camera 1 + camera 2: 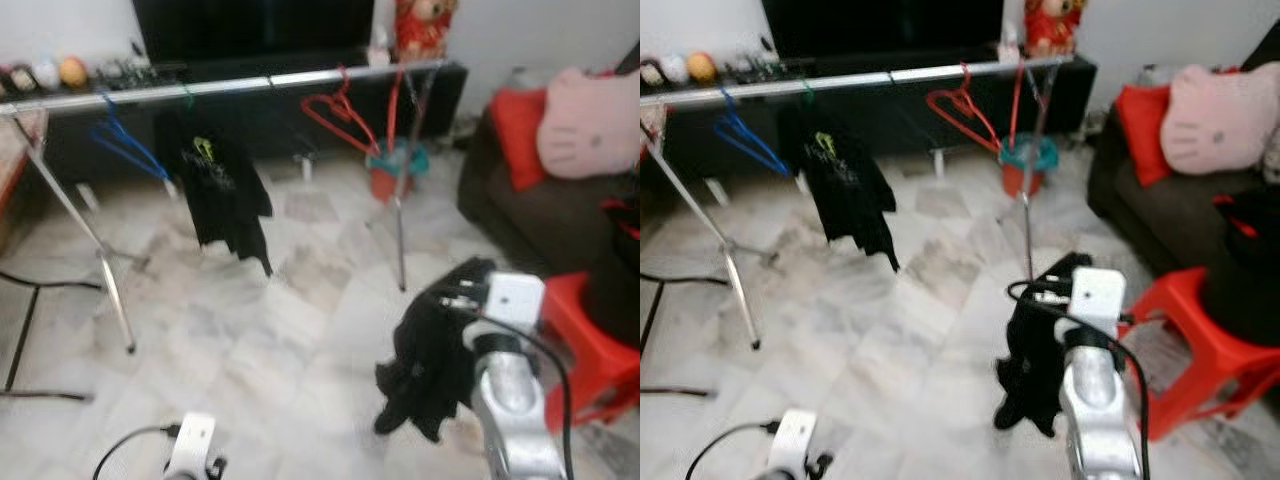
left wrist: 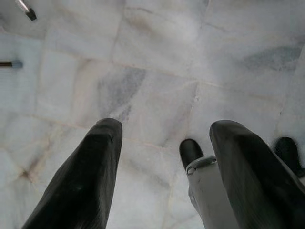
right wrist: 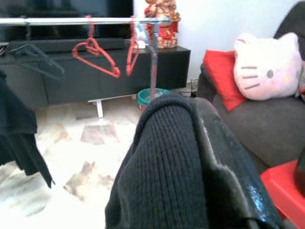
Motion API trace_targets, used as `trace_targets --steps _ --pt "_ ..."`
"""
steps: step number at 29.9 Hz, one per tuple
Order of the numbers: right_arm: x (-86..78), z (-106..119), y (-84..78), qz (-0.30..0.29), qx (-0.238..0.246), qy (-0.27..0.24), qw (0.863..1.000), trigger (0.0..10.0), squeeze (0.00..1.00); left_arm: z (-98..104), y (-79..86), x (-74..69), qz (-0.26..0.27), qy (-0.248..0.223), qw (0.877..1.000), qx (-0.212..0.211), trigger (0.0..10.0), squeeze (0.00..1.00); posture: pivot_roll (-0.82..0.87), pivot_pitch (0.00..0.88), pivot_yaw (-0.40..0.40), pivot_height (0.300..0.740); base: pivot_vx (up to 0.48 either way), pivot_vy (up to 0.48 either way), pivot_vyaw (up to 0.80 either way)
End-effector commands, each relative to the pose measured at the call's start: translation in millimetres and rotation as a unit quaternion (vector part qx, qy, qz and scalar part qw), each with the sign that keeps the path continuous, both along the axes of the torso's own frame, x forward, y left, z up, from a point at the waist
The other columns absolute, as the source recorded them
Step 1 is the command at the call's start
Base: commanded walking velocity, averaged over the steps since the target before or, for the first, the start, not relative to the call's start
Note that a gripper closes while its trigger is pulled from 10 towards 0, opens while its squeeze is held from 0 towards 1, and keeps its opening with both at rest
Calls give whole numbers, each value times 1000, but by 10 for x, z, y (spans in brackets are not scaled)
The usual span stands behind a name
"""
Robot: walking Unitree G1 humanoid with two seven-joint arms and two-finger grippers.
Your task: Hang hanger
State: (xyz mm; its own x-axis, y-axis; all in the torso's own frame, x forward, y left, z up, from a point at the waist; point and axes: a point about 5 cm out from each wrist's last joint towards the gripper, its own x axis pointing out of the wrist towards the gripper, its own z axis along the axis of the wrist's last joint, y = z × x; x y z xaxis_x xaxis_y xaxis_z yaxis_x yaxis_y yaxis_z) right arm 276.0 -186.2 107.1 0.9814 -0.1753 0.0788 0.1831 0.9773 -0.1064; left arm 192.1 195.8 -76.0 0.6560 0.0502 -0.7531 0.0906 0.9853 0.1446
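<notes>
We hold a dark knitted garment (image 1: pixel 432 360) in our right pincer (image 3: pixel 200 157), low and right of centre in the left eye frame; in the right wrist view the knit is bunched over one black finger and pressed against the other, so the pincer is clamped on the cloth. Whether a hanger sits inside that bundle we cannot tell, since no hook or frame shows. Our left pincer (image 2: pixel 164 176) hangs at the bottom of the frame over the pale marble floor (image 1: pixel 250 330), its two fingers spread wide with nothing between them.

The long silver clothes rail (image 1: pixel 230 87) runs across the top of the frame, well apart from the garment. On it we see a blue wire hanger (image 1: pixel 128 146) at the upper left, a black T-shirt with a green print (image 1: pixel 218 185) already hung just right of it, and empty red plastic hangers (image 1: pixel 345 118) right of centre near the rail's upright post. A red plastic stool (image 1: pixel 590 340) stands at the lower right beside a dark sofa (image 1: pixel 540 215) carrying a pink cat-face cushion (image 1: pixel 590 120).

We judge the task about midway: the load is picked up and carried, but nothing of ours is on the rail. Still to do are the approach, the lift to rail height and hooking on.
</notes>
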Motion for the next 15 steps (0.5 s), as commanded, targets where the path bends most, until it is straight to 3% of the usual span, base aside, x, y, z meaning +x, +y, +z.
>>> trace_targets --steps 1,13,15 --pt "8 97 -40 -6 0 -21 1000 10000 0 -17 -31 -18 -4 8 1000 -4 10000 0 -159 0 39 740 0 0 0" --pt "9 99 -32 -5 4 -21 1000 10000 0 -19 -38 -22 1 6 1000 -13 10000 0 -161 0 41 740 0 0 0" --pt "9 99 -32 -4 4 -20 1000 10000 0 -31 -40 -42 2 12 1000 -12 10000 0 -161 0 41 740 291 0 0"
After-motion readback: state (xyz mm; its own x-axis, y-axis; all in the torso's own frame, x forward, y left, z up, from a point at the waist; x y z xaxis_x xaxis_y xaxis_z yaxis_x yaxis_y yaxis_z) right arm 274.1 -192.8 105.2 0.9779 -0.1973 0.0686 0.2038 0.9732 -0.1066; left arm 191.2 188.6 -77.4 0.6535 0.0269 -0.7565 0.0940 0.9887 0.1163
